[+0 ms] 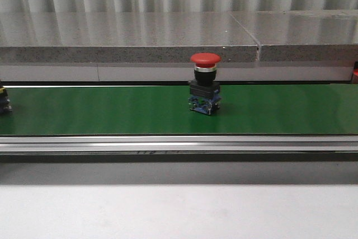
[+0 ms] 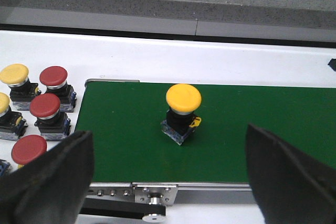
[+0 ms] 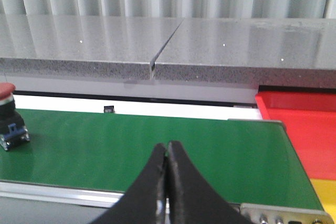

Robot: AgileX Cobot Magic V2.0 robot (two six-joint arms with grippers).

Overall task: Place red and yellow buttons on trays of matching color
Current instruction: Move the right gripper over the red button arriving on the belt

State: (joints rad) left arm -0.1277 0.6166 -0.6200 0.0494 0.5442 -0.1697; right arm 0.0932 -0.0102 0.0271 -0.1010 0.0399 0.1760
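The left gripper (image 2: 168, 174) is spread wide and holds nothing, its two dark fingers (image 2: 50, 174) standing far apart on either side of the left wrist view. Between them, further out on the green belt (image 2: 126, 129), stands a yellow button (image 2: 182, 111): a round, domed yellow cap on a black body, with a blue base and a small yellow tab at one side. It sits upright, apart from both fingers. Beyond the belt's end, on the white counter (image 2: 157, 59), a cluster of spare buttons (image 2: 37, 106) stands close together, some red-capped and some yellow-capped, each on a black body.

The right gripper (image 3: 167, 182) is clenched, its two black fingertips pressed together with nothing between them. It hangs over the near edge of the green belt. Well to one side, at the frame's edge, a red button (image 3: 10, 121) shows only in part. On the other side, past the belt's end, lies a red tray (image 3: 299, 121), and just beside it a strip of a yellow tray (image 3: 323, 195).

In the front view, the red button (image 1: 205, 83) stands upright near the middle of the belt: a wide, mushroom-shaped red cap, a silver ring under it, a black body and a blue base. No gripper shows there.
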